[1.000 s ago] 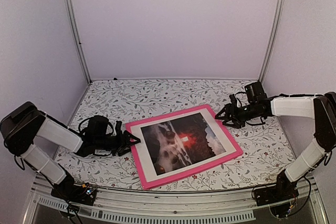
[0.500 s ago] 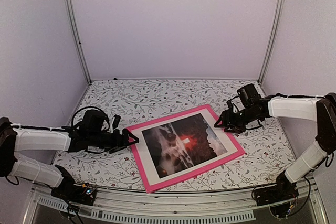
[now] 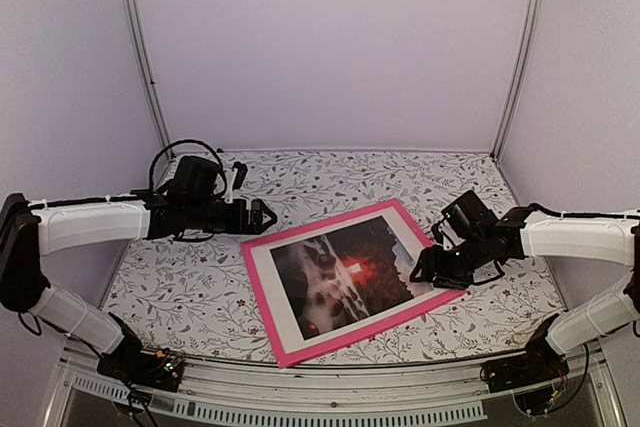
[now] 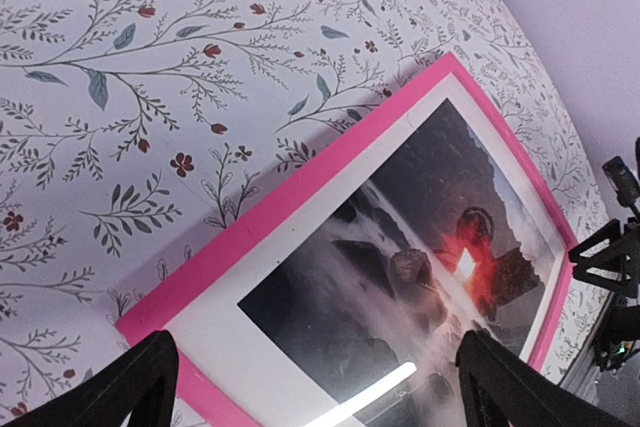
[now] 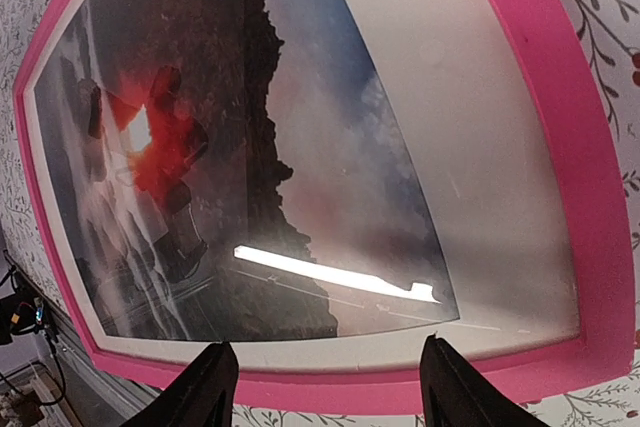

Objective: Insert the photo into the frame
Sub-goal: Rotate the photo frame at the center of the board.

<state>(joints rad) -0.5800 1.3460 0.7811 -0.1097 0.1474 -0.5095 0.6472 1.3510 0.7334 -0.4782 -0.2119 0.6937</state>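
The pink frame lies flat in the middle of the table, turned at an angle. Inside it the photo of dark rocks with a red glow lies face up, with a white mat bordering it. My left gripper hangs open above the table, just beyond the frame's far left corner. In the left wrist view its gripper looks down on the photo and the frame. My right gripper is open, low over the frame's right edge. The right wrist view shows that gripper straddling the frame beside the photo, with nothing gripped.
A floral cloth covers the table. Pale enclosure walls stand at the back and on both sides, with metal posts in the corners. A metal rail runs along the near edge, and black cables loop above the left wrist.
The left gripper opened wider, rose and drew back toward the far left, off the frame's left edge. The right gripper came forward and down onto the frame's right edge.
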